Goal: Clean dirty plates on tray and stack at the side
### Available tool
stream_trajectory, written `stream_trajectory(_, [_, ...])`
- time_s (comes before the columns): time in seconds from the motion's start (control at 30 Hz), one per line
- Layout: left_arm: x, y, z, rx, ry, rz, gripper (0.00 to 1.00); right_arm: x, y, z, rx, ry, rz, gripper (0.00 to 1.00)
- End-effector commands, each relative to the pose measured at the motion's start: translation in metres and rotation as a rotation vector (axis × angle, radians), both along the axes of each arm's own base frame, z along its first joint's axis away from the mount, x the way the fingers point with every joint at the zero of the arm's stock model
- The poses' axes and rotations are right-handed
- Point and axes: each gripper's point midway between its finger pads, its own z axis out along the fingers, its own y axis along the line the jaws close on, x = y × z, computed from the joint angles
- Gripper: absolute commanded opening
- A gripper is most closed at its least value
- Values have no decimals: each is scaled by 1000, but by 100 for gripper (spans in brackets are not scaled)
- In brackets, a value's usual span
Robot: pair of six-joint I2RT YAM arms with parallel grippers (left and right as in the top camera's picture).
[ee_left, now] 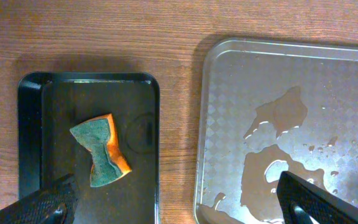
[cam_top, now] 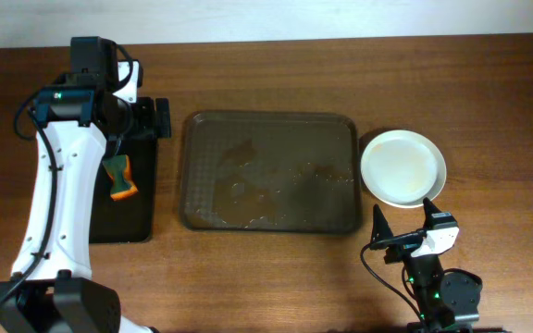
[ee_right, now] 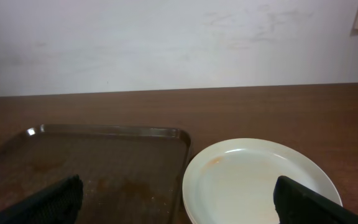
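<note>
The metal tray (cam_top: 271,129) lies mid-table and holds only water patches and brown smears; no plate shows on it. A white plate (cam_top: 402,167) sits on the table just right of the tray, with a faint orange smear near its rim in the right wrist view (ee_right: 260,180). A green and orange sponge (cam_top: 120,178) lies on a black tray (cam_top: 132,217) at the left, also in the left wrist view (ee_left: 101,150). My left gripper (ee_left: 179,208) is open and empty above the black tray's far end. My right gripper (ee_right: 179,208) is open and empty, near the table's front edge, facing the plate.
The metal tray's left edge (ee_left: 204,124) lies a narrow strip of bare wood away from the black tray (ee_left: 55,99). A white wall stands behind the table. My left arm (cam_top: 58,194) stretches along the table's left side.
</note>
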Motion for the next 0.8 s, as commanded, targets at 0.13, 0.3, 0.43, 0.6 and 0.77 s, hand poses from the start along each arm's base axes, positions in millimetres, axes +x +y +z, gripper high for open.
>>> stream_trajectory(0.13, [1,0,0,3,-3,-17,100,0,-3,-3,3,5,-14,98])
stream_trajectory(0.3, [-21,1,67,21,-305,-15,100,0,-3,-3,3,5,-14,98])
stream_trajectory(0.43, [-91,1,55,37,-704,-16,100,0,-3,-3,3,5,-14,98])
stream_trajectory(0.6, [-150,0,5,69,-1045,-28,100,0,-3,-3,3,5,-14,98])
stream_trajectory(0.77, [-161,-7,-31,232,-1107,-170,100,0,-3,-3,3,5,-14,98])
